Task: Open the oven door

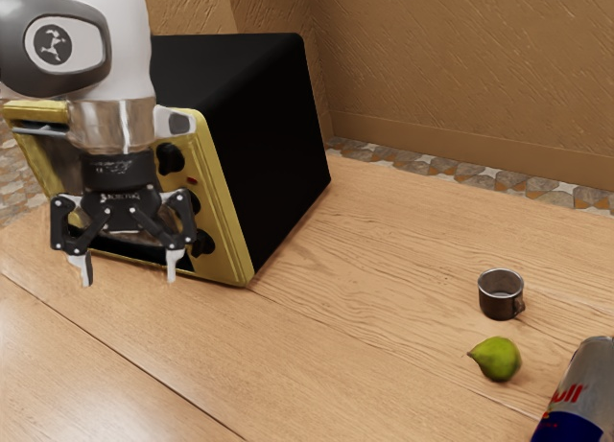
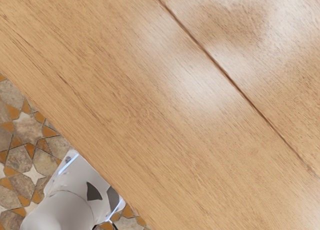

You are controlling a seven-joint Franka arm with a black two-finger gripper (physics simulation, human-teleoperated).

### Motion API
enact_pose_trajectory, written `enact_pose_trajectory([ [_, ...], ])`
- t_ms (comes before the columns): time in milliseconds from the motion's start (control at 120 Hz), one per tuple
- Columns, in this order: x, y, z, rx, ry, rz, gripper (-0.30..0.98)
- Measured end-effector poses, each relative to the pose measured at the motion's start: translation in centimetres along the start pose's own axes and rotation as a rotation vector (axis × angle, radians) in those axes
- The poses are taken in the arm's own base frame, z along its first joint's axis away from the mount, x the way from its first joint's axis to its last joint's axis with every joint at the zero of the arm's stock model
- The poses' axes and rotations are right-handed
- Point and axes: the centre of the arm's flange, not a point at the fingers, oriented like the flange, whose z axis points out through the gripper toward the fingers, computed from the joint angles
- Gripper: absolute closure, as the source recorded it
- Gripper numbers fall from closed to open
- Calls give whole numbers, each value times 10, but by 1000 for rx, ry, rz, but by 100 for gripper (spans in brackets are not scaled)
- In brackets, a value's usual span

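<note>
My gripper (image 1: 129, 269) hangs with its fingers pointing down and spread wide, nothing between them. Behind it in the exterior view stands the oven (image 1: 269, 145), a black box with a yellow front frame and dark knobs down one side. The oven's silver handle (image 1: 38, 128) shows at the upper left of that front, beside the arm. My hand and wrist cover much of the front, and how the door stands cannot be told. In the wrist view the hand looks down on bare wood.
On the wooden table (image 1: 384, 269), toward the exterior view's right, are a dark metal cup (image 1: 500, 296), a green fruit (image 1: 498, 360) and a can (image 1: 579, 394). The wrist view holds the table's edge, the tiled floor (image 2: 30, 135) and the white arm base (image 2: 70, 205).
</note>
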Motion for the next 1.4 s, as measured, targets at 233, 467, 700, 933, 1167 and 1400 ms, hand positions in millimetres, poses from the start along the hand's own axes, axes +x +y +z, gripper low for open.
enact_pose_trajectory([
  [233, -10, -18, -51, -272, 173, -422, 0],
  [467, 101, -151, -77, -478, 243, -966, 0],
  [700, 126, -226, -43, -682, 342, -1187, 0],
  [933, 198, -244, -40, -760, 379, -1215, 0],
  [1167, 229, -269, -39, -726, 453, -1085, 0],
  [1400, 203, -213, -63, -695, 573, -829, 0],
])
